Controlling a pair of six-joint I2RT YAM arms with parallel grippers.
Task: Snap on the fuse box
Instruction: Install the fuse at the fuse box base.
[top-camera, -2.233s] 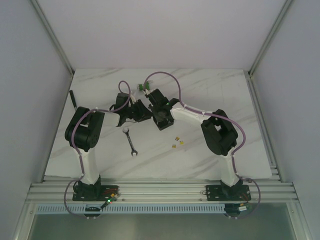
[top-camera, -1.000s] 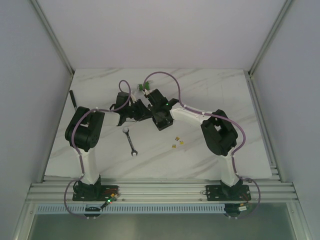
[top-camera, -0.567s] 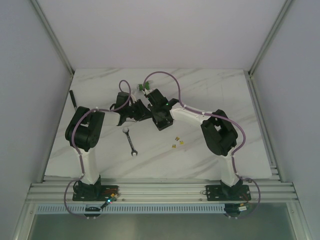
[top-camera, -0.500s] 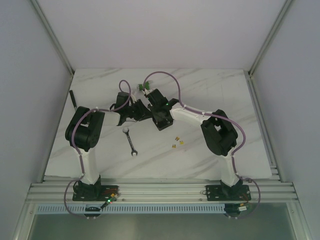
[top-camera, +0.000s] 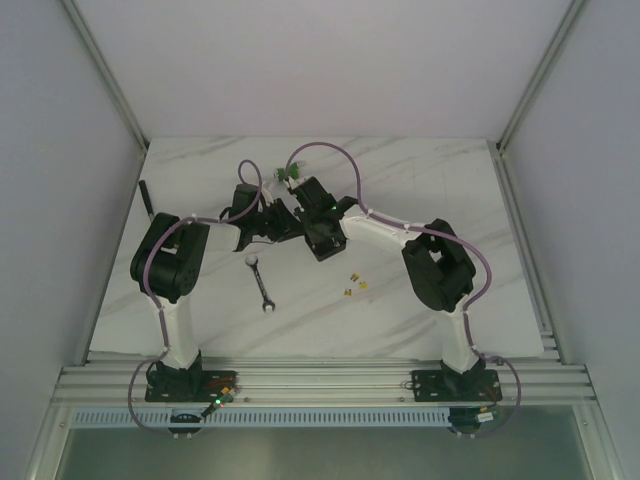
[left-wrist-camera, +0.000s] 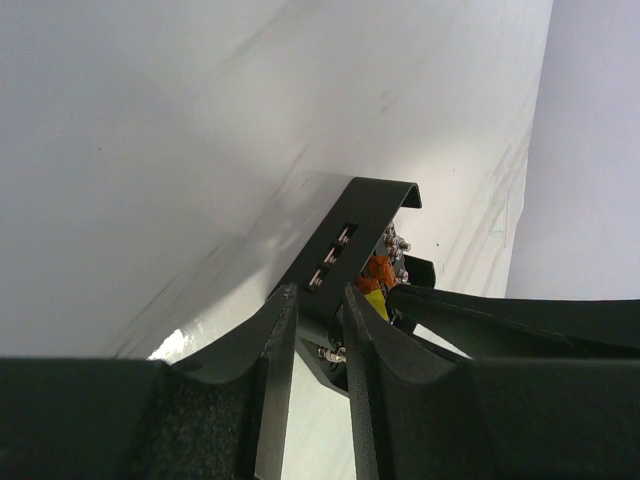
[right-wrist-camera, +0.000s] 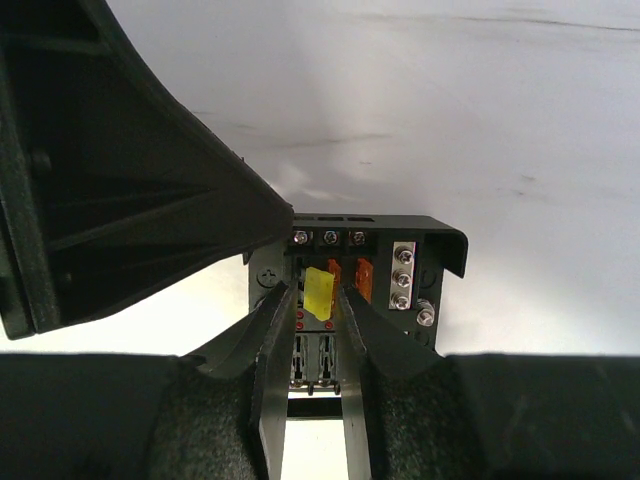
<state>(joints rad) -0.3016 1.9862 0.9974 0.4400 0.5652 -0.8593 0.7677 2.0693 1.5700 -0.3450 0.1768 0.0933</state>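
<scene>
Right wrist view gives you one fuse box (right-wrist-camera: 445, 250) on the table (right-wrist-camera: 500, 100), holding two orange fuses (right-wrist-camera: 365, 277). Your right gripper (right-wrist-camera: 318, 305) is open around one yellow fuse (right-wrist-camera: 318, 290). The left wrist view shows your left gripper (left-wrist-camera: 318, 300) clamping the box wall. Top external adds one wrench (top-camera: 262, 285).

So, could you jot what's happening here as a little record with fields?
Object: small black square plastic fuse box, no lid on
Left tool: clamped on the fuse box's side wall
Right tool: open around a yellow plastic fuse inside it
Also inside: orange plastic fuses
On the white marbled table: silver metal wrench, tiny loose yellow fuses
</scene>
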